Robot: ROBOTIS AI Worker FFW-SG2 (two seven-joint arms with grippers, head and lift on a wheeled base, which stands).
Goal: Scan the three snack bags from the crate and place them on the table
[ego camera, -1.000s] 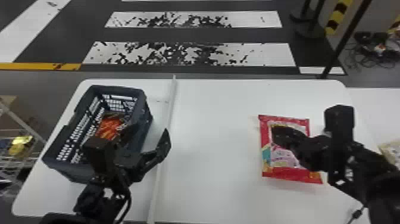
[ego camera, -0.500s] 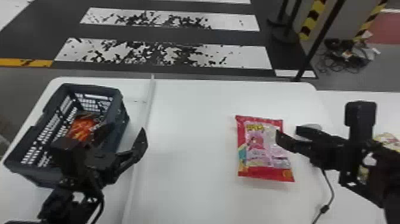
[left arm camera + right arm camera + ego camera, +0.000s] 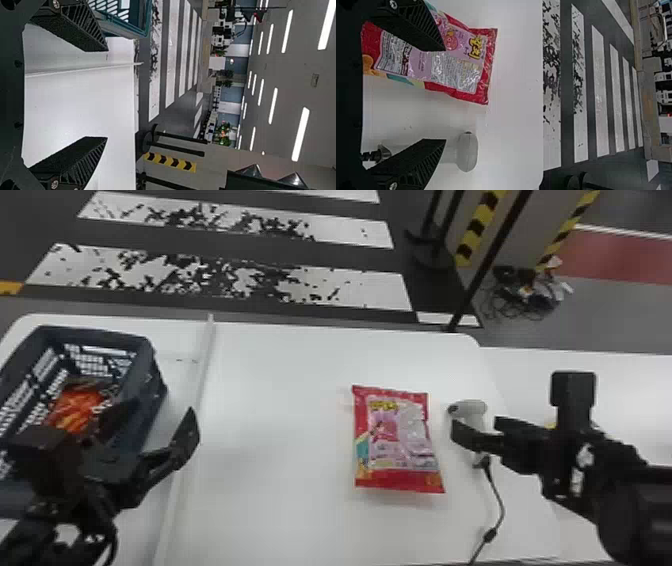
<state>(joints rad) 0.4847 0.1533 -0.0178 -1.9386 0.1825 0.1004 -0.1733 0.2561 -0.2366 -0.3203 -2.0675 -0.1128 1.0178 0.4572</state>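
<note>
"Where's the red bag (image 3: 395, 445)?"
"Flat on the worktop (image 3: 270, 490). The scanner (image 3: 470, 410) is just to its right. The crate (image 3: 100, 335) is well to its left, with an orange bag (image 3: 75, 407) inside."
"Who's holding it?"
"Nobody. The right claw (image 3: 445, 95) is by its right side, the left claw (image 3: 107, 94) off to its left. Both are spread wide."
"What now?"
"Grab the scanner, I think. Shift right, away from the red bag, get around the handle (image 3: 450, 155), squeeze softly, and mind the cord (image 3: 490, 535)."
</note>
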